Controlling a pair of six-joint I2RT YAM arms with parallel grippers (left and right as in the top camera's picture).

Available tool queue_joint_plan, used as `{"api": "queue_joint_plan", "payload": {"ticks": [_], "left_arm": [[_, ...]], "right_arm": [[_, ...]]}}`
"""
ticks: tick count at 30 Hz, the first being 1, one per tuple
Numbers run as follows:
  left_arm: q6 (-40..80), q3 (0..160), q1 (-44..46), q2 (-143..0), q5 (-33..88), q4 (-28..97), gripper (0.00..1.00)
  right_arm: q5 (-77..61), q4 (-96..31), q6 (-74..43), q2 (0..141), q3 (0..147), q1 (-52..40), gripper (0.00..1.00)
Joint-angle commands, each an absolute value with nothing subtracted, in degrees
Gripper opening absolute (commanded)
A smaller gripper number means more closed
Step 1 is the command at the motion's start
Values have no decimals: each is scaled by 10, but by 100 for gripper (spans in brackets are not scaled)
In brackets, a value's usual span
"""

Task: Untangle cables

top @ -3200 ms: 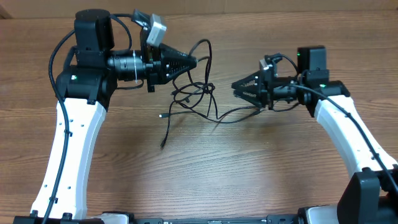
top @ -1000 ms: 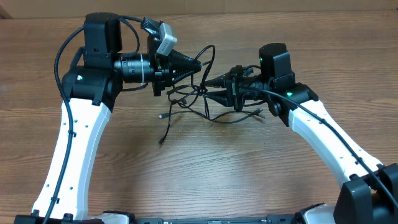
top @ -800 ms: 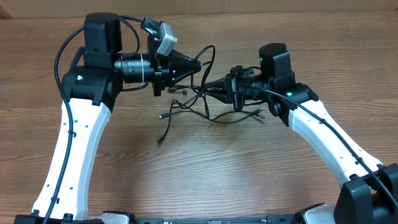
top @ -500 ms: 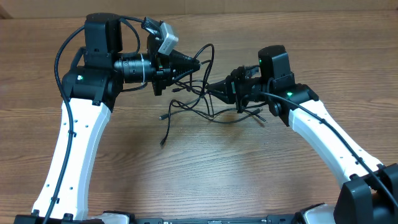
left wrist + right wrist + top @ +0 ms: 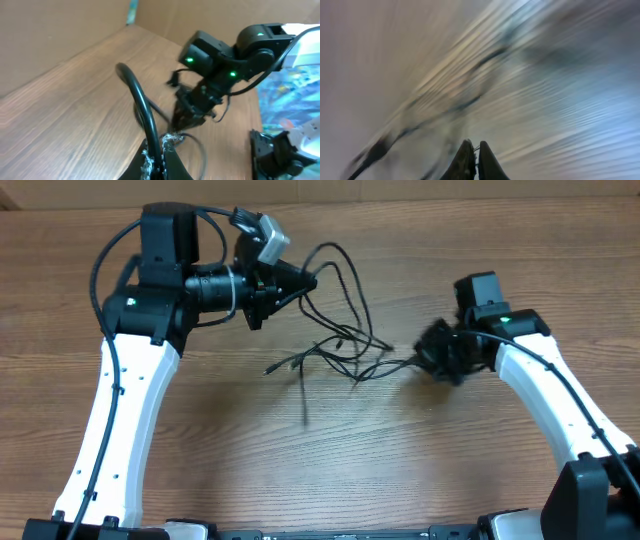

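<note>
Wood-look brown worktop (image 5: 400,470) carries the cables (image 5: 340,345), a thin black bunch in the middle btw the two arms. Big change vs a sec ago: the right pincer (image 5: 425,361) was right up by the left one, and now it is pulled back to the right, well apart. It is closed, and a cord runs into its tip, so it prob. grips that cord. Its own cam is all blur, so it is moving fast. Left pincer (image 5: 308,280) stays about where it was, closed on a cord that bends up in a big loop. So the bunch is now stretched wide w/ open loops, not a tight clump. Good for the job, I think: the knot is looser, but cords still cross near the middle, so not done. Worktop is flat w/ wood lines, and at the back is a plain brown wall, like cardboard.
</note>
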State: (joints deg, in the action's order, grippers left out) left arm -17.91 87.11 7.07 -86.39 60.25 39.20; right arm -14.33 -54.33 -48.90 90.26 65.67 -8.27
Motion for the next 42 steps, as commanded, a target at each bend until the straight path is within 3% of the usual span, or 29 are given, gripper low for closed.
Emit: {"api": "queue_joint_plan", "payload": {"ticks": [1, 7, 9, 11, 12, 17, 21, 24, 30, 42], "left_arm": [[-145, 875, 54, -859, 560, 385, 4], [-100, 875, 39, -859, 535, 383, 4], [-100, 875, 39, -859, 540, 385, 4], [-100, 875, 39, -859, 540, 387, 4], [-99, 875, 39, -859, 539, 388, 4], [-80, 875, 39, -859, 529, 388, 4], [-78, 875, 39, -859, 529, 388, 4], [-77, 875, 39, -859, 529, 388, 4], [-76, 875, 41, -860, 530, 393, 4], [-77, 875, 53, -860, 529, 399, 4]], "right_arm": [[96, -566, -460, 897, 659, -71, 4], [162, -582, -460, 897, 656, -70, 4], [91, -582, -459, 897, 656, -70, 15], [16, -580, -438, 897, 656, -70, 37], [-12, -576, -423, 897, 656, -70, 42], [-281, -544, -281, 897, 658, -70, 39], [-488, -481, -267, 897, 658, -63, 42], [-594, -382, -364, 897, 658, -59, 42], [-553, -245, -600, 897, 657, -81, 42], [-438, -212, -798, 897, 657, -174, 34]]}}
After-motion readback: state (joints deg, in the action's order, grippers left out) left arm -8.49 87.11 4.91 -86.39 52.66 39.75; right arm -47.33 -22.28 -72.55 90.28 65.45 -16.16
